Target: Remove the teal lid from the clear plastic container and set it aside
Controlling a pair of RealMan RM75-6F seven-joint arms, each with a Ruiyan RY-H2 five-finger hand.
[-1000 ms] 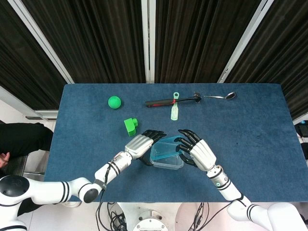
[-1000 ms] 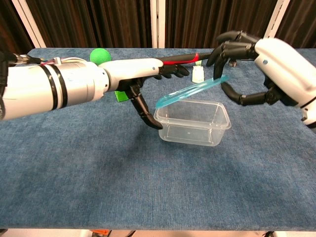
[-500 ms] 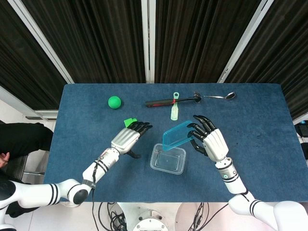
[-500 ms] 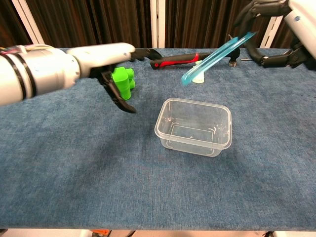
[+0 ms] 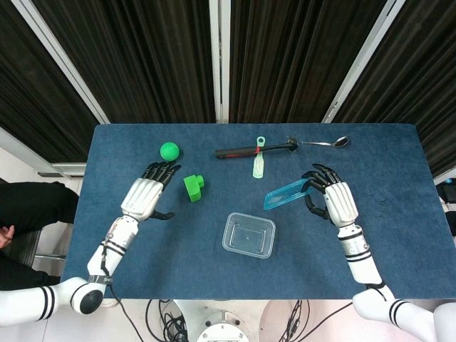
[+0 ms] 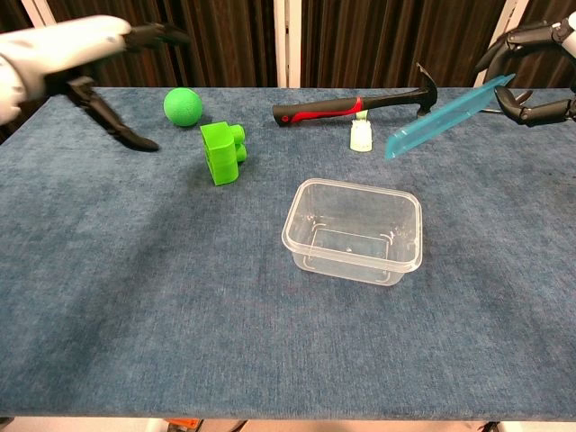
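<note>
The clear plastic container [image 5: 248, 235] [image 6: 353, 230] stands uncovered near the middle front of the blue table. My right hand [image 5: 333, 199] [image 6: 538, 65] holds the teal lid [image 5: 287, 194] [image 6: 445, 118] by its right end, tilted, in the air to the right of the container. My left hand [image 5: 147, 195] [image 6: 85, 43] hovers open at the left, holding nothing, well away from the container.
A green block [image 5: 193, 187] [image 6: 221, 152] and a green ball [image 5: 169, 151] [image 6: 183, 105] lie at the left. A red and black hammer [image 5: 256, 149] [image 6: 360, 103], a pale green tool [image 5: 258, 164] [image 6: 361, 135] and a spoon [image 5: 329, 142] lie along the back.
My right hand has carried the lid up off the container and out to the right. My left hand let go of the container and drew back to the left.
</note>
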